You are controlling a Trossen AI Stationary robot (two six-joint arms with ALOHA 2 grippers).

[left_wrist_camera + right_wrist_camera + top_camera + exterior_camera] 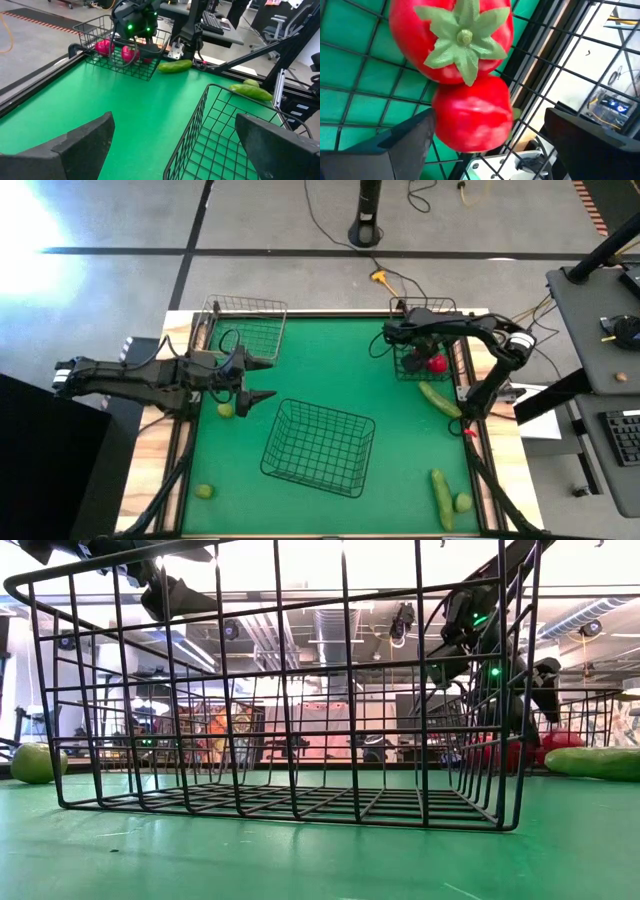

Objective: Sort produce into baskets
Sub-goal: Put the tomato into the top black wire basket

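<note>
My right gripper [398, 346] is open above the far-right small wire basket [447, 308]. In the right wrist view its fingers [410, 145] stand on either side of two red tomatoes [470, 117] that lie on the basket's floor; I cannot tell whether they touch. My left gripper [268, 380] is open and empty between the far-left small basket [245, 330] and the large basket [320, 445]. A lime [226, 410] lies just near of it. Two cucumbers [440, 400] [441, 498] and two more limes [463, 502] [204, 491] lie on the green mat.
The large basket stands mid-table, close to my left gripper's right side, and fills the low view [300, 690]. Metal frame rails run along the table's left and right edges [465, 395]. Free mat lies between the large basket and the far baskets [330, 360].
</note>
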